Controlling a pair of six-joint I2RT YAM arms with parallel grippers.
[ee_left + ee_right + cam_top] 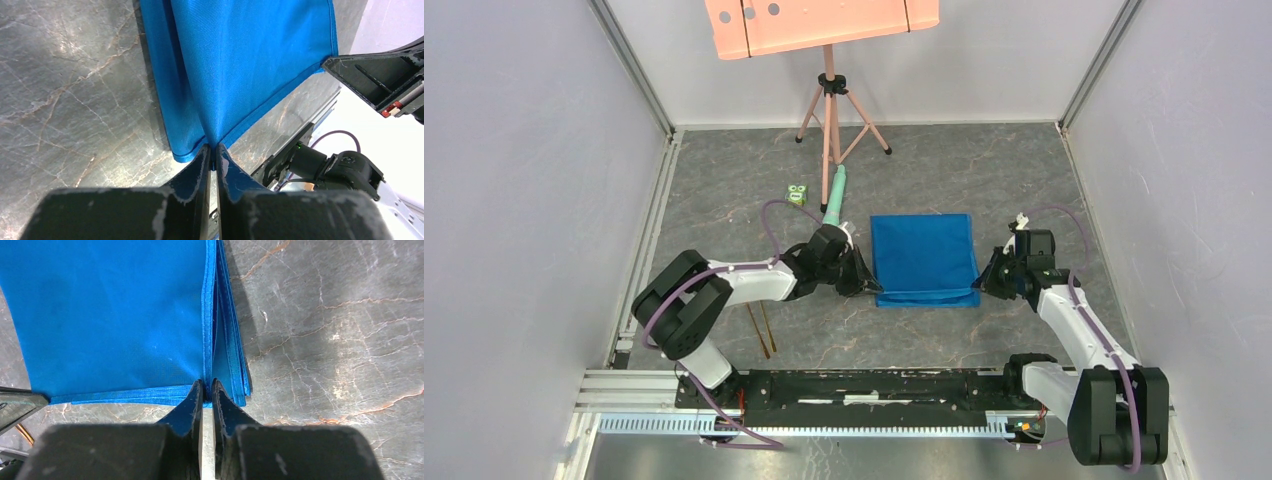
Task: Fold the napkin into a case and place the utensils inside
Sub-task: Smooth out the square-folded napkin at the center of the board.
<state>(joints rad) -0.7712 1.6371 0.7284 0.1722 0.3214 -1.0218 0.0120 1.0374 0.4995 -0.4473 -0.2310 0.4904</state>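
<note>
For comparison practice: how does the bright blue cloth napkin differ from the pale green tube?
The bright blue cloth napkin is broad, squarish; the pale green tube is slim. The left gripper and right gripper pinch the napkin; the tube lies untouched. Both rest on the grey table.

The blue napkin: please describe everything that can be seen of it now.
The napkin is bright blue woven cloth with stitched hems, folded into a roughly square stack; several layered edges show on its right side. It lies on the grey marbled table, in the middle. The left gripper and right gripper are each shut on a near corner; the near edge runs straight between them.
</note>
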